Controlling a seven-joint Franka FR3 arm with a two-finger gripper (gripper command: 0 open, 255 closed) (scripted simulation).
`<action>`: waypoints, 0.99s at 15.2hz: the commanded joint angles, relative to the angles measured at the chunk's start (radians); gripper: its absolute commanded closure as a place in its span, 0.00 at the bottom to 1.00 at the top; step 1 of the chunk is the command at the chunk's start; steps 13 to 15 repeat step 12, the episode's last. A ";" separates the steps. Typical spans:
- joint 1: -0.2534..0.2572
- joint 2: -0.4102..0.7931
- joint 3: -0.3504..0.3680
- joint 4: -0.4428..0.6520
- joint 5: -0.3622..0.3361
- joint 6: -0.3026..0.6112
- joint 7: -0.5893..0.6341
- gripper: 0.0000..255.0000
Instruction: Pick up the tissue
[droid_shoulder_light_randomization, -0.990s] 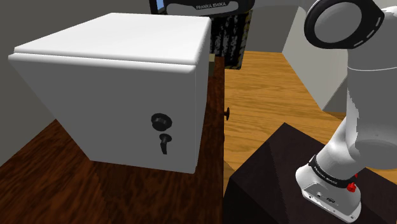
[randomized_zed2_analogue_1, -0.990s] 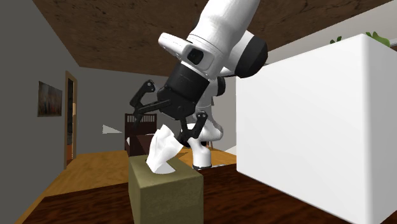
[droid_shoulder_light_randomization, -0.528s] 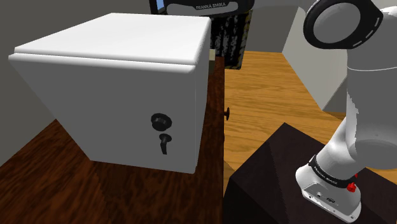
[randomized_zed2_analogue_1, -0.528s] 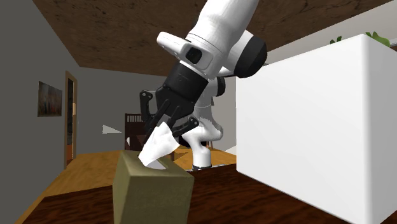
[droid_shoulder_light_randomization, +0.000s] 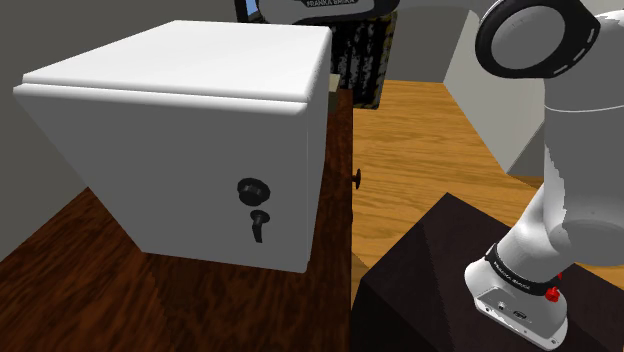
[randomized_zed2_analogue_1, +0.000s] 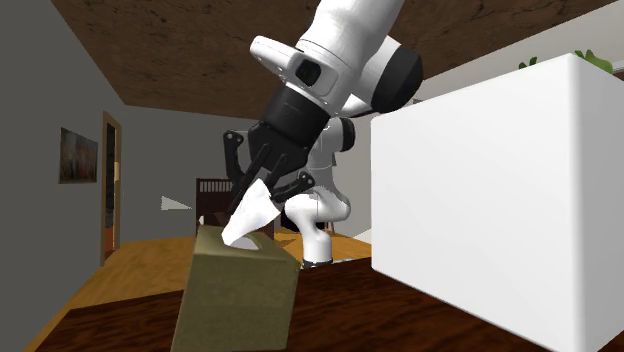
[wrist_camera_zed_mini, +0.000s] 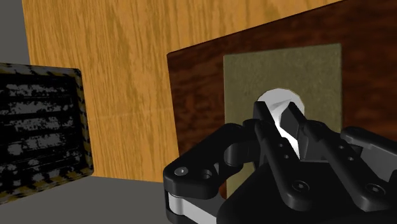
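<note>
White tissue (randomized_zed2_analogue_1: 248, 215) is sticking up out of the olive box (randomized_zed2_analogue_1: 238, 295) on the bench (randomized_zed2_analogue_1: 400, 322). Your tool (randomized_zed2_analogue_1: 258, 190) is gripping its top from above. The box is leaning right beneath, so you're likely pulling up along the tissue's length.

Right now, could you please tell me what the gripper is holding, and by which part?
The gripper holds the white tissue by its upper end, jaws shut on it just above the box.

The tissue (randomized_zed2_analogue_1: 250, 210) sits in the box (randomized_zed2_analogue_1: 240, 295) on the table (randomized_zed2_analogue_1: 400, 320), second exterior view's lower left, cabinet (randomized_zed2_analogue_1: 480, 200) right.
</note>
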 joint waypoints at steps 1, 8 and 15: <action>0.005 0.011 -0.002 0.043 -0.003 -0.028 -0.016 1.00; 0.030 0.065 -0.011 0.221 -0.021 -0.135 -0.080 1.00; 0.041 0.093 -0.017 0.295 -0.030 -0.174 -0.105 1.00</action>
